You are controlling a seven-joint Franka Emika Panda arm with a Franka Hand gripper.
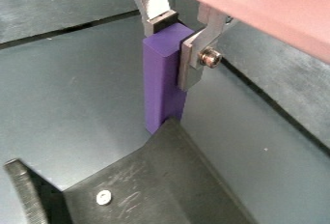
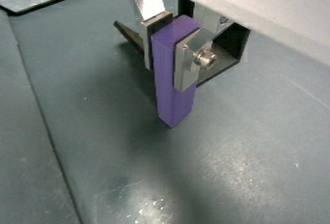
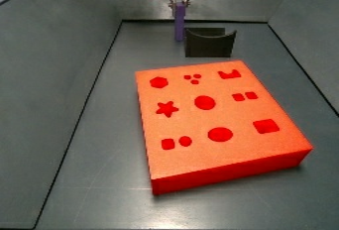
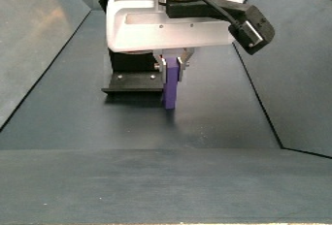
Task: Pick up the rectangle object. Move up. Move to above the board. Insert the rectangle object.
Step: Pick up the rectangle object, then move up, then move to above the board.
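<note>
**Purple bar held standing on the floor**

Your gripper (image 2: 177,42) has its jaws pinching the rectangle object (image 2: 175,75) near its top, upright, on the floor just beside the fixture (image 3: 208,42). The board (image 3: 219,127) lies well apart in a side view.

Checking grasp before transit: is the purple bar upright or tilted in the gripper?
Upright: the rectangle object stands vertically in the gripper, on the floor.

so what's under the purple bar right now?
Bare grey floor. The rectangle object stands on it, clamped in the gripper. The fixture stands behind; the board lies apart.
</note>
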